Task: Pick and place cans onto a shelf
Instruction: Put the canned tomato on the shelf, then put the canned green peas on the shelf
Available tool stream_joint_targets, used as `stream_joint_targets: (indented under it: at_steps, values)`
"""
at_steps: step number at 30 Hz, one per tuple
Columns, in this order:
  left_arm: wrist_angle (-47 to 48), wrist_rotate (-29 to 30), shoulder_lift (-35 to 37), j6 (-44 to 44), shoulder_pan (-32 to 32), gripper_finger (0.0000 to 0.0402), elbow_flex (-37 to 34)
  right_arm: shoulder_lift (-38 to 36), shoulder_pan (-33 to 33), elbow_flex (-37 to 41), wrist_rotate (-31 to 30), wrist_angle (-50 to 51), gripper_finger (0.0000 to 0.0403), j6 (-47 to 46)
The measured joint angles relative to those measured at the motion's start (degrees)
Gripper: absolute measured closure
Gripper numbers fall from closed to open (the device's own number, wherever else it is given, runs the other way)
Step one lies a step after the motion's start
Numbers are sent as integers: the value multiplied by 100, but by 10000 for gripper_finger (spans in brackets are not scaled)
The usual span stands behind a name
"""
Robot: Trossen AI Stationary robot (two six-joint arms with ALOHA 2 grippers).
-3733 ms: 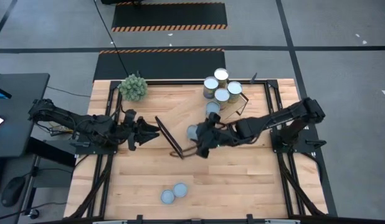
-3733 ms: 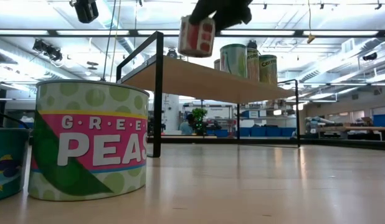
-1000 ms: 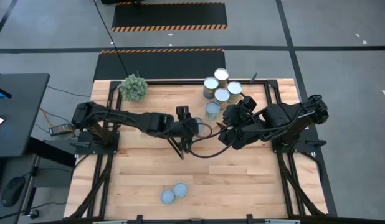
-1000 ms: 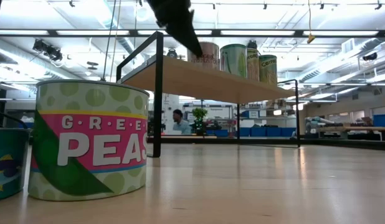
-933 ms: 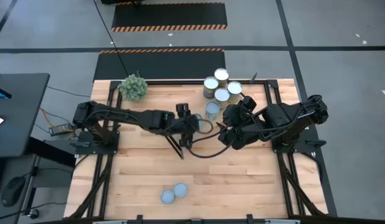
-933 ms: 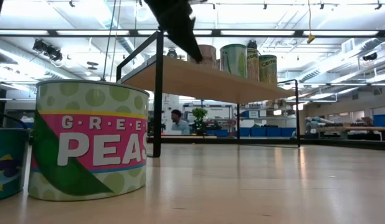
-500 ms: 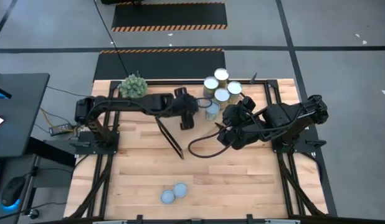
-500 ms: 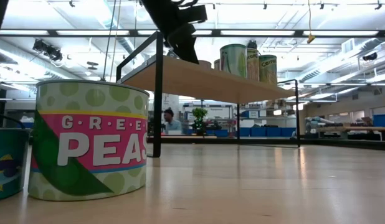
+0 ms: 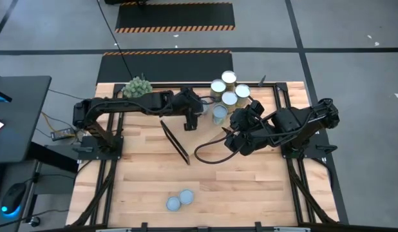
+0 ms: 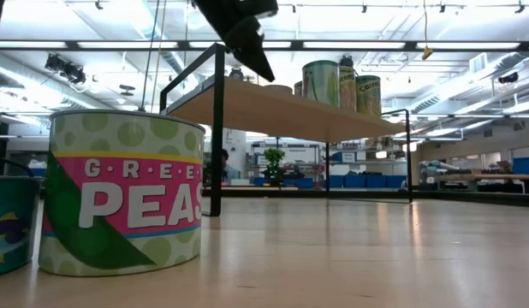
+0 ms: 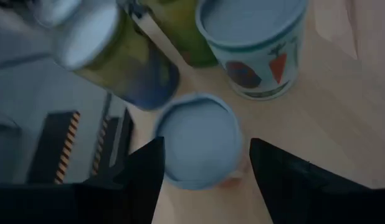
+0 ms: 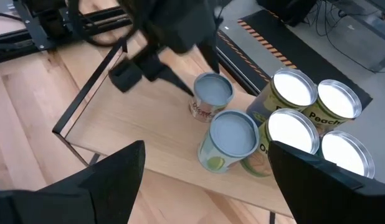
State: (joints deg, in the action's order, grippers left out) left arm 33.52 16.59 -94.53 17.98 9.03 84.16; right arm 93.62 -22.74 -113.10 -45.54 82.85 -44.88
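The shelf (image 10: 290,107) stands across the table's middle. My left gripper (image 11: 205,143) reaches over it, shut on a small can with a blue-grey top (image 11: 195,146), which stands on the plank (image 12: 149,124) next to a carrot-label can (image 11: 255,37). Several more cans (image 9: 228,78) stand grouped at the shelf's far right end. Two cans (image 9: 180,200) stand near the table's front edge; the low view shows one as a green-peas can (image 10: 119,192). My right gripper (image 12: 206,149) hangs open above the shelf's right part (image 9: 236,138) with nothing between its fingers. My left gripper has the small can between its two fingers, one on each side of its wall (image 11: 160,158), below the top rim. The fingers come slanting down from the table's left. The can stands upright with its bottom on the shelf's plank.
A green plant ball (image 9: 138,90) sits at the far left corner. A black cable loop (image 9: 208,151) hangs from my right arm beside the shelf's near end frame (image 9: 175,142). Open tabletop lies between the shelf and the two front cans.
My left gripper has swung toward the table's far edge over the shelf. The small can has slid with it across the plank, upright, and now stands close to the carrot-label can. In the low view, less of it shows above the shelf's edge.
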Motion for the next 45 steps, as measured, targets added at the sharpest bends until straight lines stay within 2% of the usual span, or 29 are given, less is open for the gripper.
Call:
stream_joint_targets:
  at_steps: [8, 19, 27, 34, 38, 41, 45]
  values:
    - [465, -149, 128, 562, 162, 162, -21, 0, 0, 0, 0, -83, 56, -57]
    - [382, 64, -209, 588, 254, 162, -28, 0, 2, 4, -30, -90, 56, -13]
    - [189, 454, -343, 585, 230, 168, -28, 0, 2, 4, -46, -107, 56, -16]
    - [-478, 529, -340, 582, 239, 169, -28, 0, 0, 4, -46, -140, 56, -57]
    - [-550, 649, -340, 581, 236, 169, -28, 0, -2, 4, -44, -205, 56, -59]
    - [-319, 956, -329, 581, 234, 169, 66, 0, -13, 4, -44, -221, 56, -57]
    - [177, 712, -105, 341, 171, 169, 369, 0, -13, 4, -44, -221, 56, -53]
